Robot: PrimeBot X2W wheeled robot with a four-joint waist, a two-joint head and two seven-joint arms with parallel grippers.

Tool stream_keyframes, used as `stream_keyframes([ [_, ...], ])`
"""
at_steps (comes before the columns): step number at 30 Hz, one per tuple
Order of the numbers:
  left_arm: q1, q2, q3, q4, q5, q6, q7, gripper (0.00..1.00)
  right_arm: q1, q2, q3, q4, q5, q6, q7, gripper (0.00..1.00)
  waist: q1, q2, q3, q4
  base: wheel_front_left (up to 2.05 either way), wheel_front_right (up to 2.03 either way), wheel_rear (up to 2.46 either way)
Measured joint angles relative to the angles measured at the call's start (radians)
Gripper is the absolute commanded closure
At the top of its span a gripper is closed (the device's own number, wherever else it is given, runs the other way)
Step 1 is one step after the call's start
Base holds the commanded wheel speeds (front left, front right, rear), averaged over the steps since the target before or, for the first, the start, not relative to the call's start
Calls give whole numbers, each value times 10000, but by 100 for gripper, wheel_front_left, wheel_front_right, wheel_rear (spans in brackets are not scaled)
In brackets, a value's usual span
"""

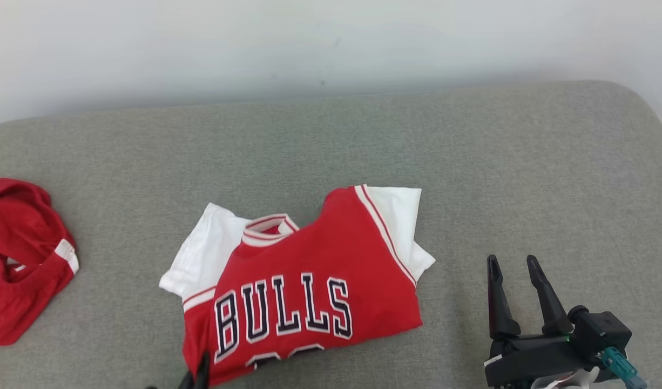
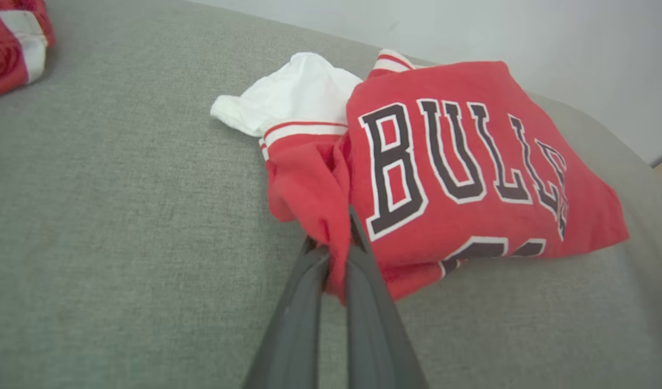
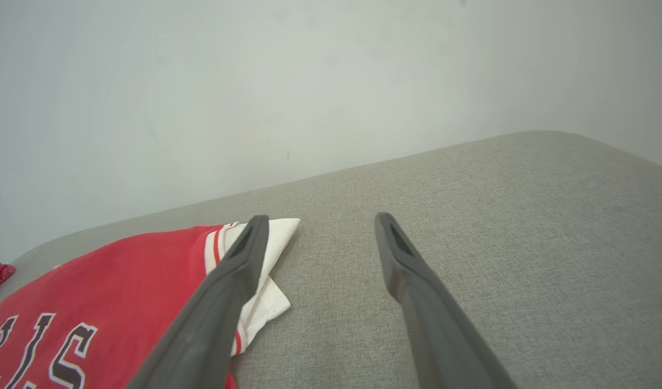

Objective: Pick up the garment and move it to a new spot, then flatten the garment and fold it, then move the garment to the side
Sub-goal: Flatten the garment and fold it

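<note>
The garment [image 1: 309, 270] is a red jersey with white sleeves and dark "BULLS" lettering, folded on the grey cushion. My left gripper [image 1: 197, 377] sits at the jersey's near left corner, at the bottom edge of the head view. In the left wrist view the garment [image 2: 471, 162] lies ahead, and my left gripper [image 2: 336, 254] is shut on a bunch of its red fabric. My right gripper [image 1: 512, 260] stands open to the right of the jersey, apart from it. In the right wrist view my right gripper [image 3: 317, 219] holds nothing, with the garment [image 3: 120, 292] at its left.
Another red garment with white trim [image 1: 23, 259] lies crumpled at the cushion's left edge, also seen as a red garment [image 2: 12, 43] in the left wrist view. A pale wall [image 1: 331, 43] runs behind the grey cushion [image 1: 525, 173], whose right corner curves away.
</note>
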Motion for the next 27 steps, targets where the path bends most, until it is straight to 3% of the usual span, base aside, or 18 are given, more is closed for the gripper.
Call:
stream_keyframes([
  [6,450,-736,54,1035,474,-514,0,100,43,0,105,77,-61,0,0,0,0,0,-205,147,0,0,0],
  [7,429,-828,190,1035,610,-516,0,59,50,0,104,94,-61,0,0,0,0,0,-238,156,0,0,0],
  [8,379,-882,368,978,794,-514,0,0,62,-4,98,98,-65,0,0,0,0,0,-268,164,0,0,0],
  [17,50,-853,2180,-430,2044,-790,0,0,149,-2,123,136,-75,0,0,0,0,0,-448,84,0,0,0],
  [27,-1849,466,2443,33,2546,-1202,876,0,-13,0,234,157,8,0,0,0,1,0,-278,-419,0,0,0],
])
